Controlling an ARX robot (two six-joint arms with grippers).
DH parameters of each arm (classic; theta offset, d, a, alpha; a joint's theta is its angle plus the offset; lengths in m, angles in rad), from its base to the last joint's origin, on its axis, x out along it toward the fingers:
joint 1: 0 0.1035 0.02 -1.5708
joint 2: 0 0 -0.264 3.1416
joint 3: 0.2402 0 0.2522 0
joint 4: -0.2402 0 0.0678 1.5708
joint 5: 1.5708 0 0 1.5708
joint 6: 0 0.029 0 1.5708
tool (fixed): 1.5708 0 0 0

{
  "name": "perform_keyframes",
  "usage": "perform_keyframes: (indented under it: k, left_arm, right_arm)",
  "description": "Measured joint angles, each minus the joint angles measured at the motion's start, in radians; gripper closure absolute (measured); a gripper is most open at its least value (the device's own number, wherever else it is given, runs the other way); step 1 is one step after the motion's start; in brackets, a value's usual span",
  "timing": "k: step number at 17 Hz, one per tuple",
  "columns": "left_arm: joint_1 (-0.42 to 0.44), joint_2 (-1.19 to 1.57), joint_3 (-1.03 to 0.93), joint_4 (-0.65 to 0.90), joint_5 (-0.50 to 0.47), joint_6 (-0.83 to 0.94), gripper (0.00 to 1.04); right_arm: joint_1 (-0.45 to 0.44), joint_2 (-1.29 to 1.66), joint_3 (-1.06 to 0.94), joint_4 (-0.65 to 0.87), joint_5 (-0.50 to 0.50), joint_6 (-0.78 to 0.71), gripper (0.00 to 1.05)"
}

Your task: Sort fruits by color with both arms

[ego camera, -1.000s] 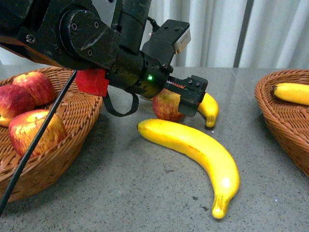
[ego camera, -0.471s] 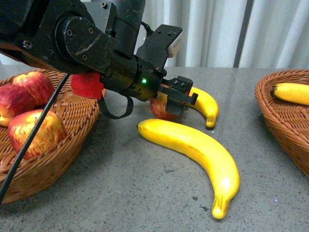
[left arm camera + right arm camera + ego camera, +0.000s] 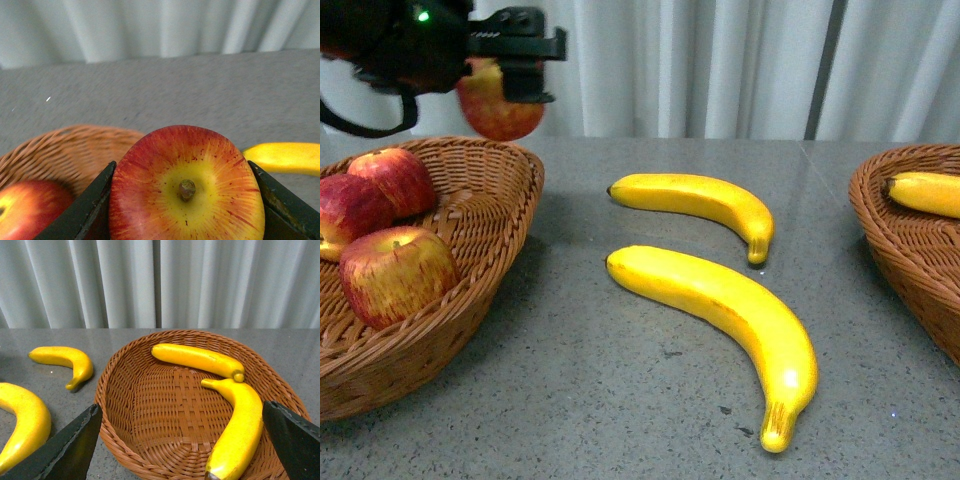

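Observation:
My left gripper (image 3: 515, 70) is shut on a red apple (image 3: 500, 100), held in the air above the far rim of the left wicker basket (image 3: 510, 215). Up close in the left wrist view, that red apple (image 3: 186, 187) fills the space between both black fingers (image 3: 87, 205), stem facing the camera. Three more red apples (image 3: 395, 275) lie in the left basket. Two bananas lie on the grey table: a far one (image 3: 700, 200) and a near one (image 3: 730, 310). My right gripper (image 3: 182, 450) hangs open over the right basket (image 3: 150, 405), which holds two bananas (image 3: 240, 425).
The right basket's rim (image 3: 880, 240) shows at the front view's right edge with a banana (image 3: 925, 192) in it. White curtains close off the back of the table. Grey tabletop (image 3: 620, 400) stretches between the two baskets.
My left arm has lifted the red apple off the table beside the far banana and carried it up and left, over the left basket's rim. Both table bananas stayed put.

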Motion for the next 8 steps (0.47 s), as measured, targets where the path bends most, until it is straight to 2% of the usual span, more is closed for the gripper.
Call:
perform_keyframes:
  k: [3, 7, 8]
  left_arm:
    - [0.060, -0.011, -0.081, -0.038, -0.025, -0.092, 0.39]
    - [0.064, -0.016, -0.153, -0.060, -0.023, -0.120, 0.39]
    - [0.063, -0.019, -0.167, -0.057, -0.031, -0.125, 0.26]
  right_arm:
    - [0.000, 0.000, 0.000, 0.000, 0.000, 0.000, 0.07]
    - [0.000, 0.000, 0.000, 0.000, 0.000, 0.000, 0.07]
    - [0.000, 0.000, 0.000, 0.000, 0.000, 0.000, 0.07]
